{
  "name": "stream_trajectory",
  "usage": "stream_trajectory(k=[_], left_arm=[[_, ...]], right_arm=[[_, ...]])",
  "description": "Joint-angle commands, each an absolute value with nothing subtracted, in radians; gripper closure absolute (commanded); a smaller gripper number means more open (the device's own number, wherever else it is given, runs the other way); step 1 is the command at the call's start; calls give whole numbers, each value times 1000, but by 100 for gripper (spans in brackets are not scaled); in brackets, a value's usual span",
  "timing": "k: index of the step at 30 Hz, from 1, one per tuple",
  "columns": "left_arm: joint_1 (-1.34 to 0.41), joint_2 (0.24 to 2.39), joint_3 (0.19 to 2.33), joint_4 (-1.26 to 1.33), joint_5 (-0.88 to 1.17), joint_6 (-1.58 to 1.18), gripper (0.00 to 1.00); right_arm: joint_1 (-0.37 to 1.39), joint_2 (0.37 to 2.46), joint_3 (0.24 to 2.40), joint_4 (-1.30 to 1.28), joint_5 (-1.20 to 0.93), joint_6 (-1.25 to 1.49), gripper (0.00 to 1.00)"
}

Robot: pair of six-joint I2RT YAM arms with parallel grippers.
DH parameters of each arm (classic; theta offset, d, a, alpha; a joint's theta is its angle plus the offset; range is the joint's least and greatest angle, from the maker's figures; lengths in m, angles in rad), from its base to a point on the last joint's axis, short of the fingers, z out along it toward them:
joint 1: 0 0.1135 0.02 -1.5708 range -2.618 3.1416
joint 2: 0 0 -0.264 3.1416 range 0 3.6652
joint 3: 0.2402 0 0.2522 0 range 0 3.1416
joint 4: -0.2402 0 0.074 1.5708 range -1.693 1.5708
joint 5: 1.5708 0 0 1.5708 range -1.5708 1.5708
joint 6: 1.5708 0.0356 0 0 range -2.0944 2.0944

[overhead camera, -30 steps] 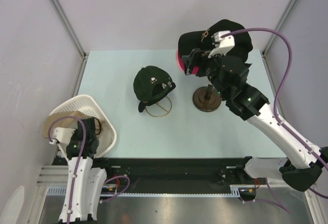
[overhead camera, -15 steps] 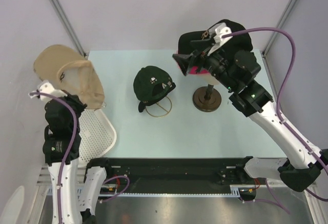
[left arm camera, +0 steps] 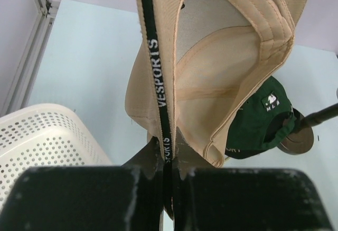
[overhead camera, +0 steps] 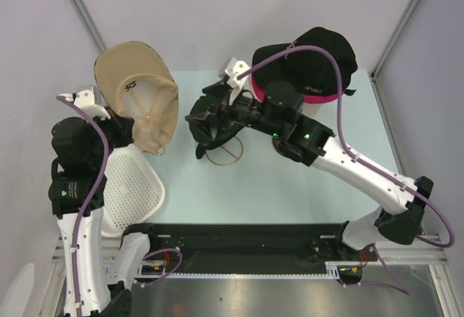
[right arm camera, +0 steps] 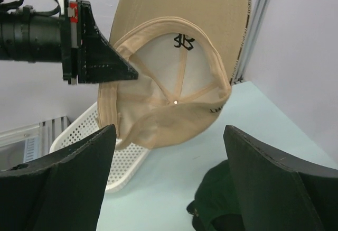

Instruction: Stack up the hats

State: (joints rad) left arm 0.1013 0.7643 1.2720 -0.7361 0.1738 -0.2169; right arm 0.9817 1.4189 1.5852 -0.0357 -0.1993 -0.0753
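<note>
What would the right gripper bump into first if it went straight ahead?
Probably the tan cap: it hangs ahead of the open right gripper, pinched by the left gripper. The dark green cap sits lower. Depth is unclear.

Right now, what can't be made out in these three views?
- Whether the right gripper touches the dark green cap: in the top view it is dark on dark, and in the right wrist view the bottom edge cuts off the cap.
- What supports the black cap and magenta cap: in the top view the right arm covers it.
- Left part of the white mesh basket: in the top view the left arm covers it.
</note>
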Motion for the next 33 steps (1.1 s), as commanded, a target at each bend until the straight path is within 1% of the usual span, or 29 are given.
stream_trajectory(k=[1,2,7,12,13,16,18,26,33], left_arm=[[107,715,1290,-744,203,-207,100],[107,706,1275,-741,199,-233,100],[107,648,1223,-718,169,-304,100],[106,606,1213,-710,117,-333,100],[107,597,1207,-707,92,-344,100],[107,575,1227,-704,77,-388,100],[106,566,1230,-692,86,-394,100],[104,509,1230,-658,49,-399,100],[52,468,1203,-652,-48,-393,100]], right_arm=[[1034,1511,1713,-54,-56,-5,13],[1045,1538,1742,-78,-35,20,13],[1114,1739,2020,-225,104,51,14],[1160,1931,2281,-411,207,94,15],[1184,2001,2386,-435,272,86,15],[1225,2130,2573,-532,412,66,15],[1238,2155,2586,-557,486,52,15],[1252,2140,2487,-598,684,77,16],[1262,2060,2365,-644,811,104,15]])
